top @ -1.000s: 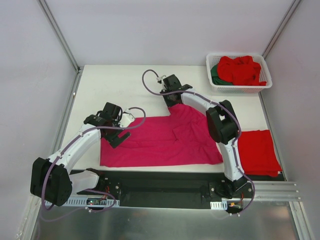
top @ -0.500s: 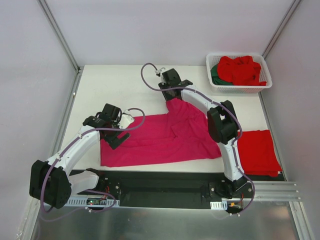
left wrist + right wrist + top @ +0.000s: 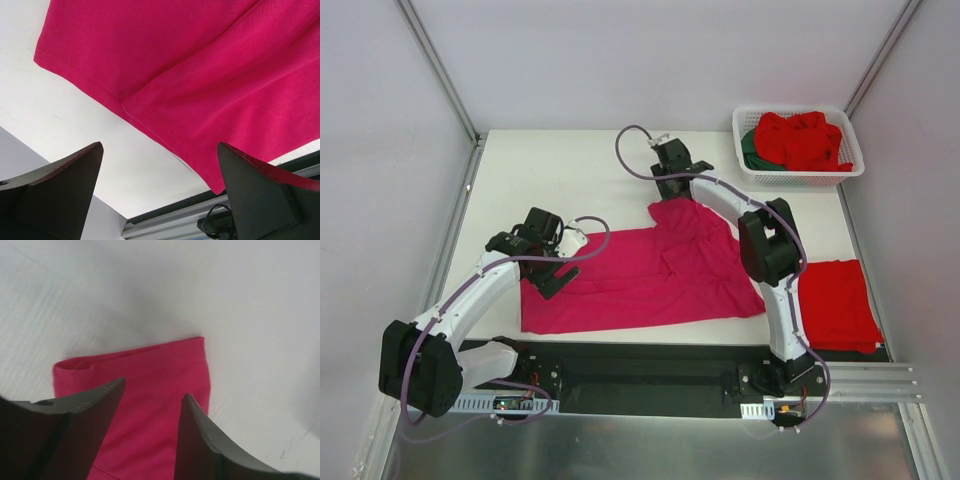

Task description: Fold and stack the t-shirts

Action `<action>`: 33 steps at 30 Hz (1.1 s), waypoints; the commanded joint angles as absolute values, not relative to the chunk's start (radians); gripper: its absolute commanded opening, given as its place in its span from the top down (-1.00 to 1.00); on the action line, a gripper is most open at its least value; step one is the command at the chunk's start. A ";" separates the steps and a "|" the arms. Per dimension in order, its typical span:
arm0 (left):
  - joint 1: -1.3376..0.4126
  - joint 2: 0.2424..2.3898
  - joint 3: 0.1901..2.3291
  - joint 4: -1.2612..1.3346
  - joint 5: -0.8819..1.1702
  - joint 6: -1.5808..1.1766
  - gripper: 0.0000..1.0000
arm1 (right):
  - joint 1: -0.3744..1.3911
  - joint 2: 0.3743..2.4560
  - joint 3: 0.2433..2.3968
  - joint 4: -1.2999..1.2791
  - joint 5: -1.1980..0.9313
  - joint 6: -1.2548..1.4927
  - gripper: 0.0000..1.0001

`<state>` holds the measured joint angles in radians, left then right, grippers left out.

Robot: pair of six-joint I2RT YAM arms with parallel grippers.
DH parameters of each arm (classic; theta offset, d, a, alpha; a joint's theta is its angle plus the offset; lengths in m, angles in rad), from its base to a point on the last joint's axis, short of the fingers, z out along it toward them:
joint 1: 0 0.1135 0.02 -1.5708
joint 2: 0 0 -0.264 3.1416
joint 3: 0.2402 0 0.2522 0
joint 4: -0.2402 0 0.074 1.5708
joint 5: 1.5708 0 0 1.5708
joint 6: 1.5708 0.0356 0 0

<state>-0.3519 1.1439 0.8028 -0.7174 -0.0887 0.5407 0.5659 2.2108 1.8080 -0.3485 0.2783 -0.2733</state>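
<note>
Black jaws of the right gripper (image 3: 154, 390) stand partly apart and clamp nothing. A hemmed end of the magenta t-shirt (image 3: 150, 367), likely a sleeve, lies flat on the white table (image 3: 560, 170) just below them, at the shirt's far edge. The left gripper (image 3: 160, 147) has its jaws spread wide and empty, hovering over the shirt's left hem, where a stitched, doubled edge shows plainly. The shirt lies partly spread and creased across the middle of the table, with one flap reaching toward the far side.

It looks like thin, light knit: limp, holding no shape of its own, more likely to drag and bunch on the tabletop than to slide cleanly, and not fragile. The hemmed corners and edges seem the best holds, pinched through every layer, one arm to each corner, so that a fold comes over square.

A folded red t-shirt (image 3: 835, 305) rests at the table's near right. In the far right corner, the white slotted basket (image 3: 800, 178) holds crumpled red t-shirts (image 3: 802, 140) over a dark green t-shirt (image 3: 748, 148).

No brand, label or print can be read anywhere.
</note>
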 commanded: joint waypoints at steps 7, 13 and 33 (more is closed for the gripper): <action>-0.351 1.117 0.793 -0.742 -0.084 0.529 -0.99 | 0.486 2.224 1.960 -0.414 0.359 -0.219 -0.02; -0.351 1.120 0.795 -0.742 -0.087 0.529 -0.98 | 0.463 2.293 2.042 -0.449 0.275 -0.227 0.00; -0.351 1.143 0.804 -0.742 -0.094 0.528 -0.99 | 0.436 2.393 2.128 -0.545 0.206 -0.229 0.04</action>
